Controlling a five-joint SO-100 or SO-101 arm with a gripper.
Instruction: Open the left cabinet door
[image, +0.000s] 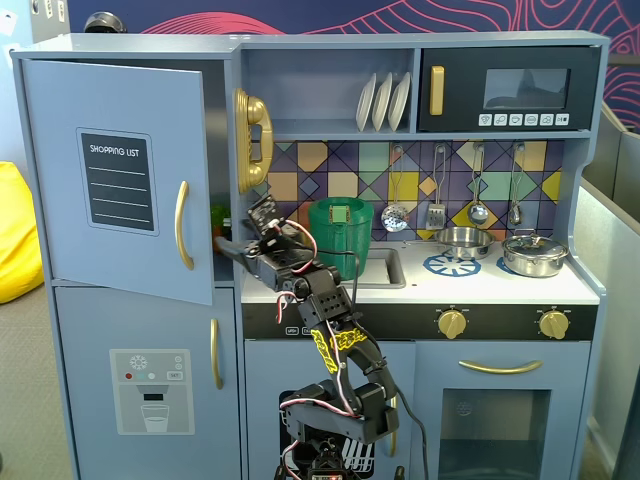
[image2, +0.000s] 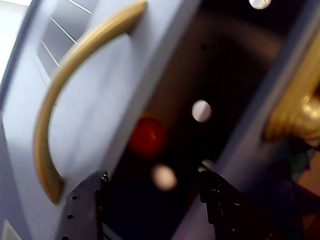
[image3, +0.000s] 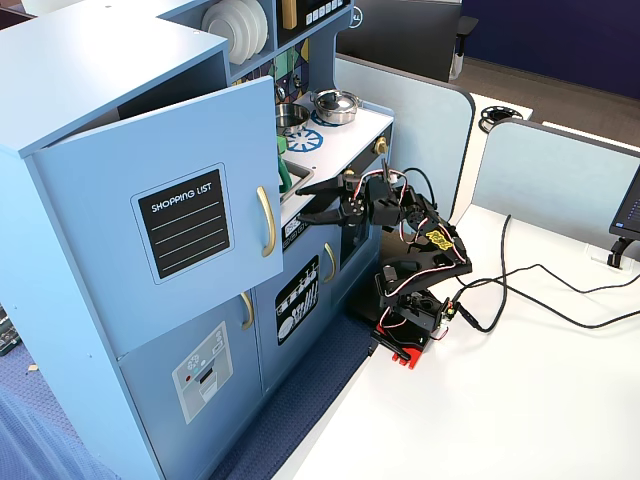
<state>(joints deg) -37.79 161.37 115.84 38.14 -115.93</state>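
The left cabinet door (image: 110, 120), light blue with a black "SHOPPING LIST" panel and a vertical gold handle (image: 183, 225), stands partly swung open; it also shows in the other fixed view (image3: 170, 170). My gripper (image: 226, 247) is open and empty, pointing at the gap just right of the door's free edge, at the height of the handle's lower end. In the wrist view the door (image2: 115, 85) and handle (image2: 55, 110) are on the left. The dark cabinet inside lies between my fingers (image2: 87, 205). In the angled fixed view the gripper (image3: 312, 202) is just off the door edge.
A red ball (image2: 147, 136) lies inside the cabinet. A gold toy phone (image: 252, 140) hangs just right of the opening. A lower door with a dispenser graphic (image: 150, 390) is shut. A green basket (image: 340, 222) sits by the sink. Cables (image3: 540, 290) cross the white table.
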